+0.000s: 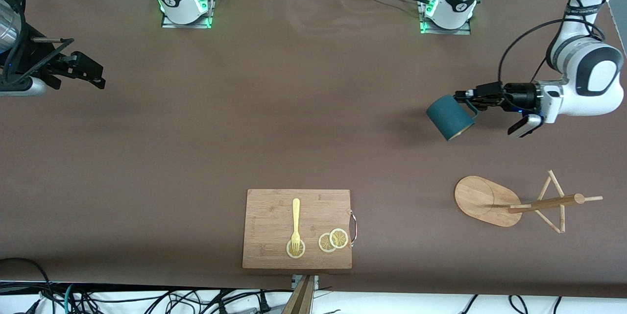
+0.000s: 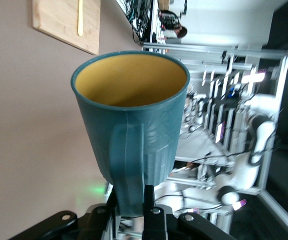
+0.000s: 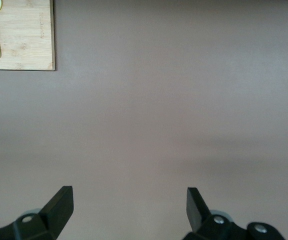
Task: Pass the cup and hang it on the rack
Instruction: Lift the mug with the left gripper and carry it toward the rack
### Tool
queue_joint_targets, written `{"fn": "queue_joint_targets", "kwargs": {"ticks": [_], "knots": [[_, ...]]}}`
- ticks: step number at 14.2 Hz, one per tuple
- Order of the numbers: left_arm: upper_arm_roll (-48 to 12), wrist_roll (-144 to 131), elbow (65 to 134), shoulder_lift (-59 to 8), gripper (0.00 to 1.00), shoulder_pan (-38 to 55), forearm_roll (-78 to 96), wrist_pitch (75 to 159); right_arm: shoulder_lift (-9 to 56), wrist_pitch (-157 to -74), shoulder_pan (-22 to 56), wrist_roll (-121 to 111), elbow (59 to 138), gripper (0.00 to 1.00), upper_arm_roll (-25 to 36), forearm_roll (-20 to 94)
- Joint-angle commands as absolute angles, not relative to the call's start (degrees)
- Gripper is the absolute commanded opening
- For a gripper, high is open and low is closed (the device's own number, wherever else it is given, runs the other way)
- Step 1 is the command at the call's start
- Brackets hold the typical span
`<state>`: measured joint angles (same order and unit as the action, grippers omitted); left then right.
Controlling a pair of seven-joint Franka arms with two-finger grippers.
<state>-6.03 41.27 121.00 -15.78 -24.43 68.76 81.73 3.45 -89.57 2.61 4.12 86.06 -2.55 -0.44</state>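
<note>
The dark teal cup [image 1: 449,117] hangs tilted in the air over bare table toward the left arm's end. My left gripper [image 1: 469,100] is shut on its loop handle. In the left wrist view the cup [image 2: 133,115] shows its mustard-yellow inside, and the left gripper [image 2: 131,192] pinches the handle between its fingers [image 2: 149,200]. The wooden rack [image 1: 490,201] stands on its oval base toward the left arm's end of the table, beside the cutting board, its pole [image 1: 546,203] and pegs bare. My right gripper [image 1: 83,71] waits open over the right arm's end of the table, with nothing between its fingers [image 3: 129,200].
A rectangular wooden cutting board [image 1: 274,216] lies near the front edge of the table. On it are a yellow fork [image 1: 296,223] and lemon slices [image 1: 334,239]. The board [image 3: 28,45] also shows in the right wrist view.
</note>
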Motion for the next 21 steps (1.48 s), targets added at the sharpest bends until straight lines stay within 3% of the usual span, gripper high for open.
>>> {"fn": "queue_joint_targets", "kwargs": {"ticks": [1,5,13,21], "knots": [[-6.77,31.32,116.2,-19.94,0.0,-29.6,69.25,76.13,3.43,-88.95,2.2,3.52,85.52,1.0,-2.9,-0.79],[-6.94,23.83,108.13,-25.92,0.0,-34.53,69.87,71.63,3.43,-88.95,2.2,3.52,85.52,1.0,-2.9,-0.79],[-6.94,21.97,105.65,-30.14,0.0,-39.28,76.64,70.93,3.43,-89.03,2.28,3.52,85.52,1.0,-2.9,-0.62],[-7.29,22.15,94.76,-40.68,0.0,-40.43,80.42,70.31,3.43,-89.03,2.29,3.6,85.52,1.0,-2.9,-0.61]]}}
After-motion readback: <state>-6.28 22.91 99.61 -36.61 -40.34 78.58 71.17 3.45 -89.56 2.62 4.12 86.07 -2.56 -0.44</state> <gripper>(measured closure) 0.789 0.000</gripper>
